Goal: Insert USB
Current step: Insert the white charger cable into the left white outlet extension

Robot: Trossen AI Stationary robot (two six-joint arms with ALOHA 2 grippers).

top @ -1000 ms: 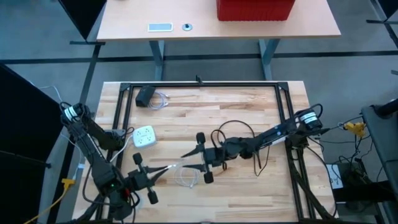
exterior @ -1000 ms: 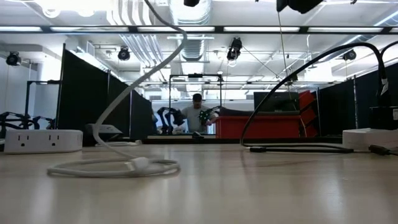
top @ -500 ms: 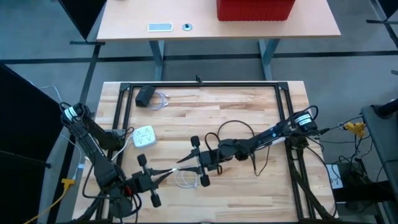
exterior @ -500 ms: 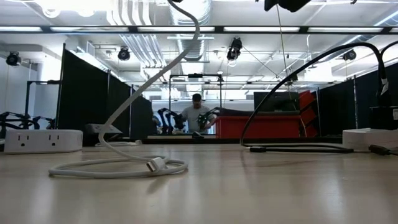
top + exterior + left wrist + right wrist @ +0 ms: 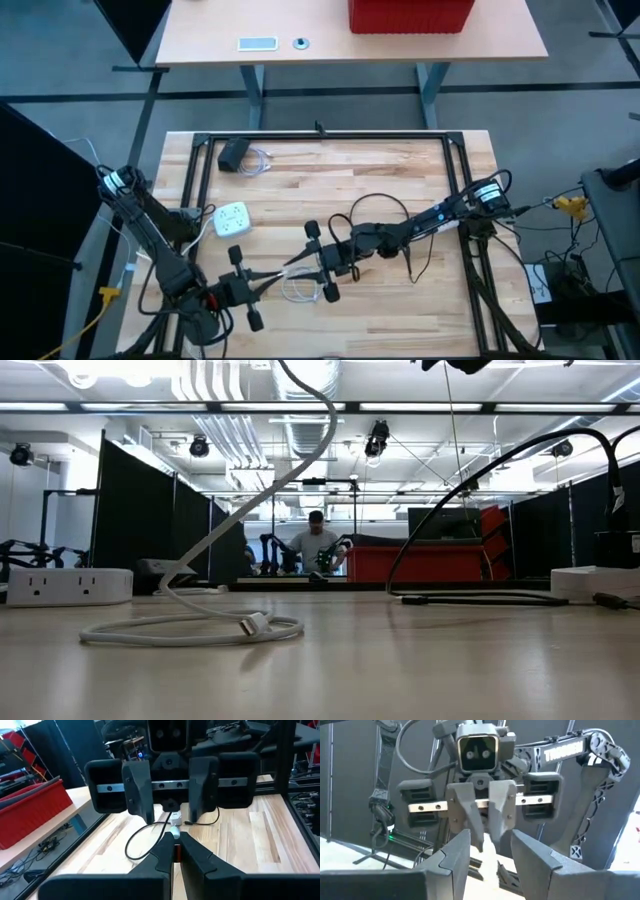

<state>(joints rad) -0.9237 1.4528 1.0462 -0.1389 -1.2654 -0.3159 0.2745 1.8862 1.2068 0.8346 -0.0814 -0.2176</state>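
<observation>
Pale wooden table [image 5: 400,170], black frame along its edges. Near front, left gripper [image 5: 262,283], fingers clamped on white USB cable [image 5: 295,285] plug, its long axis pointing toward right gripper [image 5: 308,262], fingers apart just beyond. Slack coiled beneath. White power strip [image 5: 231,218] farther back.

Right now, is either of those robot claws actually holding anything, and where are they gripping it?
The left gripper pinches the white cable near its plug end. The right gripper faces it with fingers spread, holding nothing.
</observation>
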